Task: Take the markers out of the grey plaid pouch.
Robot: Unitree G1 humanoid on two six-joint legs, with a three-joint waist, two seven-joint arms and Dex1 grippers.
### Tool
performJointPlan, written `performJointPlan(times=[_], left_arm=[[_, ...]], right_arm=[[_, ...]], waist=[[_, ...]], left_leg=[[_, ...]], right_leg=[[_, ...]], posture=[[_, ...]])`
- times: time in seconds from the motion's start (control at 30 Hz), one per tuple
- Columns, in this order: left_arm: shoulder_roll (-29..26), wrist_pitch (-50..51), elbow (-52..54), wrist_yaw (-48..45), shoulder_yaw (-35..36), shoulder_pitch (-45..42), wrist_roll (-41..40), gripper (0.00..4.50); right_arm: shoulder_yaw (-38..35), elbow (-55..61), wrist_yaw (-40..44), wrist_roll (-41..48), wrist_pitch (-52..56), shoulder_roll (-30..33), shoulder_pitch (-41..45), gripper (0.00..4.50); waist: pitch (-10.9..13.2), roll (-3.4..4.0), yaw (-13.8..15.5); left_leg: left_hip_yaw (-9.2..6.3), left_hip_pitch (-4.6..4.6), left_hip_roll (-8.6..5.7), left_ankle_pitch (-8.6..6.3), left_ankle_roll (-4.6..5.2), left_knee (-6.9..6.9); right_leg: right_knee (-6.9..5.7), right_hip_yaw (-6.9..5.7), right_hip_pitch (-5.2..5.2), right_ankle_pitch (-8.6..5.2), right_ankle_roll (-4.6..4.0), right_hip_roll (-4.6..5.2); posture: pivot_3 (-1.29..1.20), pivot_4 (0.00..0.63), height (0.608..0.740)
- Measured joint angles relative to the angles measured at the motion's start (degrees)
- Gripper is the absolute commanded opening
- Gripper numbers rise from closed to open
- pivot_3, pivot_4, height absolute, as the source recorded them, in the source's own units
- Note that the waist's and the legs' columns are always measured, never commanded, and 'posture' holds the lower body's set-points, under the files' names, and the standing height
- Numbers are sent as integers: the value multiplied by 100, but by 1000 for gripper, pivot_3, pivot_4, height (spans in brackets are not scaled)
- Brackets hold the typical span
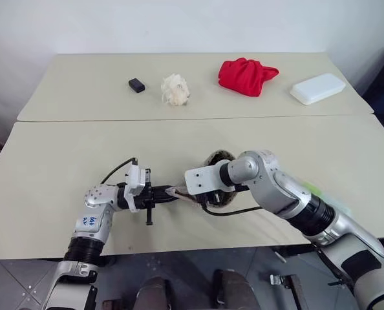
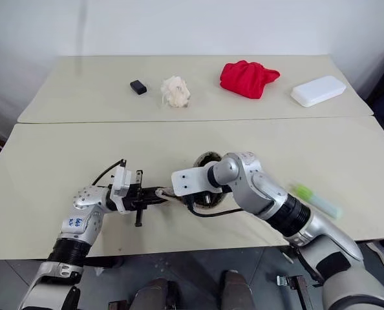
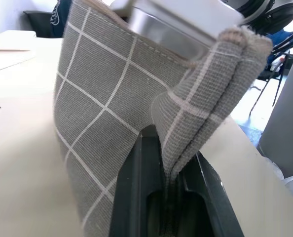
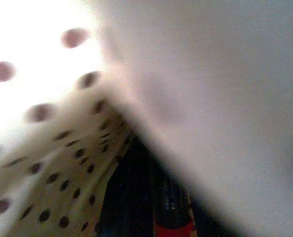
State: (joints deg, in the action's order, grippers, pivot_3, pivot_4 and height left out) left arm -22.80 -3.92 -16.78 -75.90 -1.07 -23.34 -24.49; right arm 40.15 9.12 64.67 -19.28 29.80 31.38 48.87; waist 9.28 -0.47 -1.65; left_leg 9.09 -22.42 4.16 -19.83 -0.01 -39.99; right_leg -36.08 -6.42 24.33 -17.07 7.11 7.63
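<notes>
The grey plaid pouch (image 3: 112,113) was held above the near table (image 1: 63,161), between the two arms, near the front edge. The left gripper (image 1: 168,194) was clamped shut on a folded corner of the pouch; in the left wrist view, both black fingers (image 3: 136,187) were seen pressed against the doubled fabric edge. The pouch mouth was held open, with the tan polka-dot lining (image 4: 53,148) exposed.

The right gripper (image 4: 156,207) was inserted into the open pouch from above, pointing downward. In the right wrist view, a red marker (image 4: 173,228) was seen between the dark fingers, deep inside the lining. Whether the fingers were closed on the marker could not be determined.

A light green marker (image 2: 316,200) was in the air above the near table, just beside the right forearm, outside the pouch.

On the far table (image 1: 82,90), a small black object (image 1: 136,85), a white crumpled item (image 1: 175,89), a red cloth bundle (image 1: 246,75) and a white rectangular box (image 1: 317,88) were set in a row, well apart from the pouch.
</notes>
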Motion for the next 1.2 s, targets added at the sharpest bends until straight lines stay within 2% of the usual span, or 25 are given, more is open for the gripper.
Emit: performJointPlan(times=[0.33,0.63,0.8,1.2], left_arm=[[-13,-2,-79,9,16,-94,8,0],[-48,6,78,-1,174,-121,-109,0],[-56,25,291,-13,158,-54,-130,0],[-216,172,621,13,111,147,-181,0]], right_arm=[[-333,20,10,32,151,-195,-205,579],[-1309,333,176,1131,-161,-250,-653,579],[-1557,410,318,1477,-508,-57,-792,579],[-1575,457,307,1661,-901,100,-912,579]], waist=[[0,0,3],[1,-1,0],[2,-2,5],[2,-2,8]], left_leg=[[0,0,0,0,0,0],[-1,-1,0,0,0,2],[-1,-2,-1,0,0,3],[-2,-1,0,0,0,3]], right_leg=[[0,0,-1,0,0,0],[2,-1,0,0,0,-1],[5,-1,0,0,0,-1],[4,-1,0,0,0,0]], posture=[[0,150,740],[0,150,740],[0,150,740],[0,150,740]])
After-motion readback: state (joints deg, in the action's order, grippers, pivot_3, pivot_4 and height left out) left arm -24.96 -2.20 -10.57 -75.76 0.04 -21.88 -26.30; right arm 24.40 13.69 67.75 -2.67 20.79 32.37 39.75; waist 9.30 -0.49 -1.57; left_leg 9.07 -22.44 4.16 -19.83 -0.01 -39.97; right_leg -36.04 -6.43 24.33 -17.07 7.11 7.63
